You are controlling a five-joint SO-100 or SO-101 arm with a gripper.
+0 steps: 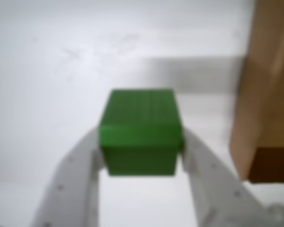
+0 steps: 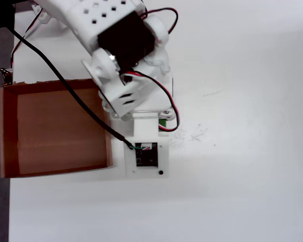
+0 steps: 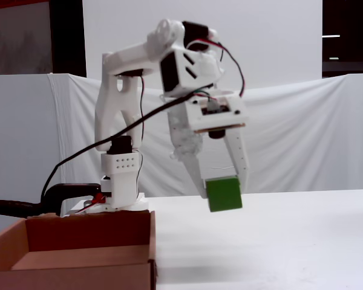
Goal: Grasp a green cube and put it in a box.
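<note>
i see the box (image 2: 10, 126) sitting at the left edge of the surface (image 2: 242, 176) in the overhead view, its bottom bare. the cube (image 3: 223, 194) is not in it: in the fixed view it hangs in the air above the surface, just right of the box's near right corner. my jaws are clenched on the cube, one finger (image 1: 75, 175) pressed to each side in the wrist view, with a box wall at the right edge.

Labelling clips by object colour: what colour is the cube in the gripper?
Bright green; the green cube shows best in the wrist view, between the gripper fingers.
</note>
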